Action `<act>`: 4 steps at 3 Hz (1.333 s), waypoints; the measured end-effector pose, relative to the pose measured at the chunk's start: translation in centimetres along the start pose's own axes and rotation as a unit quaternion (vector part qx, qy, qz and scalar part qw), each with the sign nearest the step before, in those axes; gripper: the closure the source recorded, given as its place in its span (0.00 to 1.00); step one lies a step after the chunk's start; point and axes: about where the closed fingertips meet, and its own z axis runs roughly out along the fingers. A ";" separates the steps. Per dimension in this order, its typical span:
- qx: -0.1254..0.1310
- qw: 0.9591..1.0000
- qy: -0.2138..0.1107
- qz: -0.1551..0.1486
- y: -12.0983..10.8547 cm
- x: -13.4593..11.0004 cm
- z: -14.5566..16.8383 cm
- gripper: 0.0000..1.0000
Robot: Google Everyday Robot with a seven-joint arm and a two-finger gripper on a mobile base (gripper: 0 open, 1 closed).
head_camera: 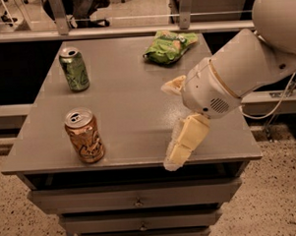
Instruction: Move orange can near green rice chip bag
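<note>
Claw (pixel 166 125): over the right front part of the table (pixel 127 103), holding nothing. It is spread wide.
Fingers (pixel 186 140): two pale, blocky ones, well apart. One points left at about the middle of the table's depth. The other hangs down and to the left, its tip at the table's front edge.
Arm (pixel 249 66): white and bulky, coming in from the upper right, with a round vented housing just behind the claw.
Orange can (pixel 85 136): upright at the front left of the table, near the front edge. Its silver top and pull tab face up, and dark script shows on its side. It is left of the claw and well apart from it, untouched.
Chip bag (pixel 169 46): bright green and crumpled, lying flat at the back of the table, right of centre and close to the back edge. It sits behind the claw and apart from it.
Can to bag: well apart — they sit across the table from each other on a diagonal, front left to back right.
Green can (pixel 74 69): upright at the back left, behind the orange can and apart from it, left of the chip bag.
Table: plain grey top, seen from above its front edge.
Drawers (pixel 136 196): grey, stacked under the top, each with a small knob in the middle.
Floor (pixel 14 214): speckled — it shows on both sides below the table.
</note>
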 end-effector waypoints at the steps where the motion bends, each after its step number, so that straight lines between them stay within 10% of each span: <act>1: 0.000 1.000 0.000 0.000 0.0 0.0 0.0 0.00; 4: -0.012 0.992 -0.127 -0.008 -1.6 -5.1 8.1 0.00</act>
